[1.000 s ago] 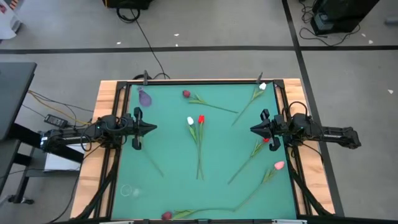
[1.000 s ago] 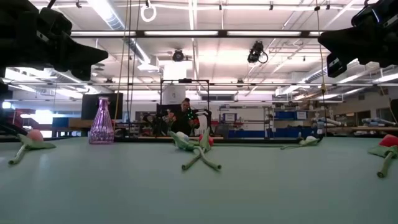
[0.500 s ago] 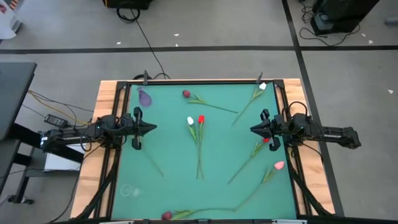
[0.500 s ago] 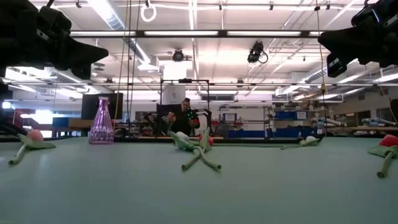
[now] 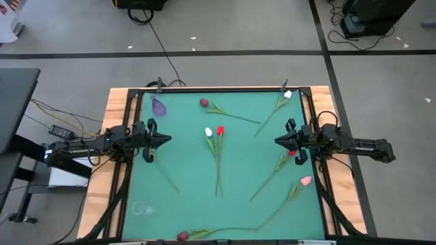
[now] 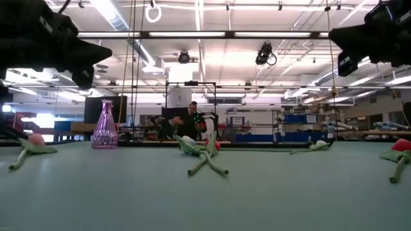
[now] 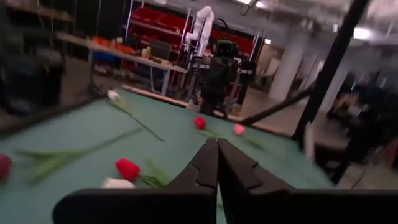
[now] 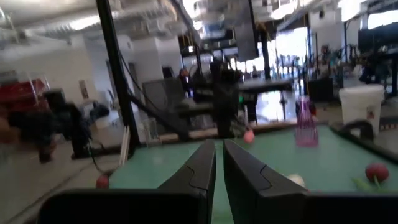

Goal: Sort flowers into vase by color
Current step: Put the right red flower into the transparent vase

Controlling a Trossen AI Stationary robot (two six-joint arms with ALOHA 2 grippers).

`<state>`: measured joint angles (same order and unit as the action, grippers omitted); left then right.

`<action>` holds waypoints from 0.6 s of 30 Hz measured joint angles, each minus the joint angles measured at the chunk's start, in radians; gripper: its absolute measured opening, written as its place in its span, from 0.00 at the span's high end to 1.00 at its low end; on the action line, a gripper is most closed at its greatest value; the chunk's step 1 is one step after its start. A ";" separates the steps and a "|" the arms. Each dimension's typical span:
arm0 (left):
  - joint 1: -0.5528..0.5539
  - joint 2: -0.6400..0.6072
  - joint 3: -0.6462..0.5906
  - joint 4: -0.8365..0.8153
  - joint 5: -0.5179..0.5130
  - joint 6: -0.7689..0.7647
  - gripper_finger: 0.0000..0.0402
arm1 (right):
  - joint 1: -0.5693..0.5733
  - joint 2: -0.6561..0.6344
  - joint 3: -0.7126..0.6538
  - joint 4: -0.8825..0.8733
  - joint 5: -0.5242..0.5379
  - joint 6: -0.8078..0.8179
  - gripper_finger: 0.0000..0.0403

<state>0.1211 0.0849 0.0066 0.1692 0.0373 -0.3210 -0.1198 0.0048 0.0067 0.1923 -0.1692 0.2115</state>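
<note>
Two tulips, white (image 5: 208, 132) and red (image 5: 220, 130), lie mid-frame, stems running toward the bottom; we see them nearer our left gripper (image 5: 165, 141), fingers closed and empty. Right gripper (image 5: 278, 141) nearly closed, empty.

From where I hang, there's no writing I can read: no label, brand, number or sign shows clearly on my table, on my arms, or anywhere in the room beyond.

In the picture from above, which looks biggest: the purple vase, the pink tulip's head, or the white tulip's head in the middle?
1. purple vase, biggest.
2. pink tulip head.
3. middle white tulip head, though the two heads look almost alike.
</note>
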 joint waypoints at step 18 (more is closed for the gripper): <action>0.000 0.000 0.000 0.003 -0.282 -0.497 0.98 | -0.001 0.096 0.000 0.040 0.396 0.836 0.94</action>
<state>0.1211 0.0849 0.0063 0.1723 -0.2449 -0.8179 -0.1211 0.1007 0.0067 0.2321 0.2265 1.0479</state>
